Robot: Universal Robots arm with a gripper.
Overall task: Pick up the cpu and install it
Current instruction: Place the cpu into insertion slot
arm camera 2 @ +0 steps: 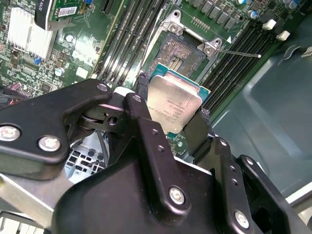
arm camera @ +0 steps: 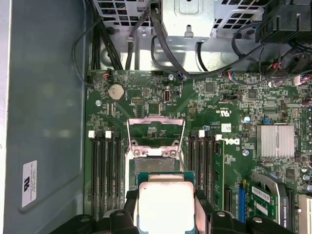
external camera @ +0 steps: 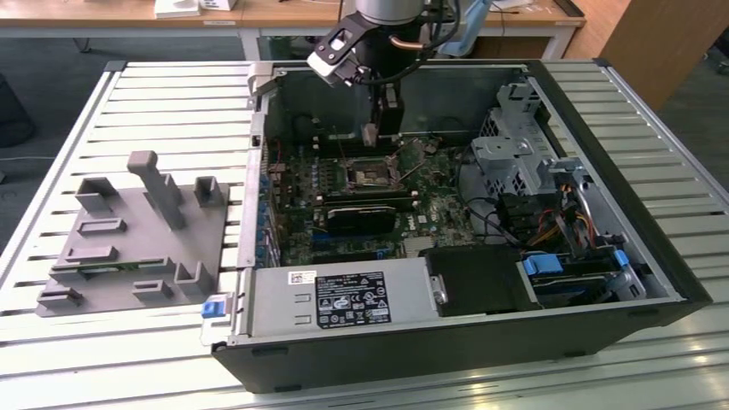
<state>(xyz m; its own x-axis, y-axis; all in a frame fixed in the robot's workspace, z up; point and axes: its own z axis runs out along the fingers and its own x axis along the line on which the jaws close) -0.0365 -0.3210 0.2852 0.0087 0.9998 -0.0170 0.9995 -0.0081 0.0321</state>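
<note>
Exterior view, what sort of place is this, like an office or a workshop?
Probably a robotics lab or test workshop for computer assembly: an open computer case lies on a slatted metal table, a grey fixture plate beside it, wooden desks behind, and the gripper holds the cpu over the motherboard.

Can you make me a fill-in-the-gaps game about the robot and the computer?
The hand grips the cpu with two ____. The cpu is over the open ____ on the motherboard. The motherboard is coloured ____. The grey plate with posts lies ____ the computer case.
Missing words: fingers; socket; green; outside.
</note>
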